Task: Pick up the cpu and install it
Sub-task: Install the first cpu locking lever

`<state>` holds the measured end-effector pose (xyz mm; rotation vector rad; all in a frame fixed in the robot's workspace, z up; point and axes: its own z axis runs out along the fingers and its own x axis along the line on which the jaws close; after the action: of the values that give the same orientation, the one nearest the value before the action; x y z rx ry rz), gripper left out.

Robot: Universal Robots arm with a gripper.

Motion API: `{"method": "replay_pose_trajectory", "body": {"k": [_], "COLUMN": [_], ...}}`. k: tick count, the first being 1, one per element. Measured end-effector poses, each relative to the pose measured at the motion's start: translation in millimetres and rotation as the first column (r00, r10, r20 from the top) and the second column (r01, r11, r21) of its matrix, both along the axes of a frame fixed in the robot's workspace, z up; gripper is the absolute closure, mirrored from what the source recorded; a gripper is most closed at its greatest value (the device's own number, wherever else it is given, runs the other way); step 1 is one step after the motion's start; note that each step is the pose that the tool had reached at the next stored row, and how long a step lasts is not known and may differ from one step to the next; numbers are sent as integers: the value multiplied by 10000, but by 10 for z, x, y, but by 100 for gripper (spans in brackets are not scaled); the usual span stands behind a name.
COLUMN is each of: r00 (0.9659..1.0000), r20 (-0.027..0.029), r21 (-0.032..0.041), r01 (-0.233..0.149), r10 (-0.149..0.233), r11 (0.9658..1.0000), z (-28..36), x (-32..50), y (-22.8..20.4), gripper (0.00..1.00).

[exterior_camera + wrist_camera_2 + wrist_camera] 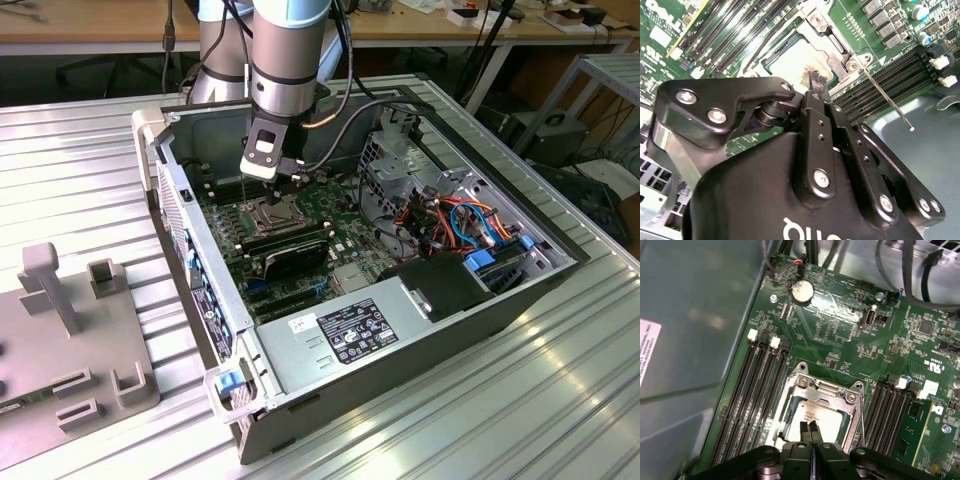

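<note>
Item: cpu (816, 415), lying flat inside the socket frame (790, 390), mid-motherboard (840, 330), between 2 banks of memory slots (752, 390). Gripper (808, 427): fingers pressed together, holding nothing, tips over the cpu; I cannot confirm contact. Status, my reading: placement done, latching outstanding. Second wrist view adds the thin lever (887, 97) standing free beside the socket. Exterior view adds the open computer case (420, 390) around the board.
</note>
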<state>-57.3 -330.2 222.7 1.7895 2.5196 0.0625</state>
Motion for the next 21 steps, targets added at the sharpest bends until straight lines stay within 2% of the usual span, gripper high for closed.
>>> {"method": "replay_pose_trajectory", "body": {"k": [12, 14, 21], "r00": [10000, 10000, 10000], "r20": [2, 0, 0], "r21": [3, 1, 1], "r01": [-36, -36, -35], "r10": [36, 36, 35], "r11": [10000, 10000, 10000], "z": [15, 56, 59], "x": [0, 0, 0], "y": [0, 0, 0], "gripper": [89, 89, 89]}}
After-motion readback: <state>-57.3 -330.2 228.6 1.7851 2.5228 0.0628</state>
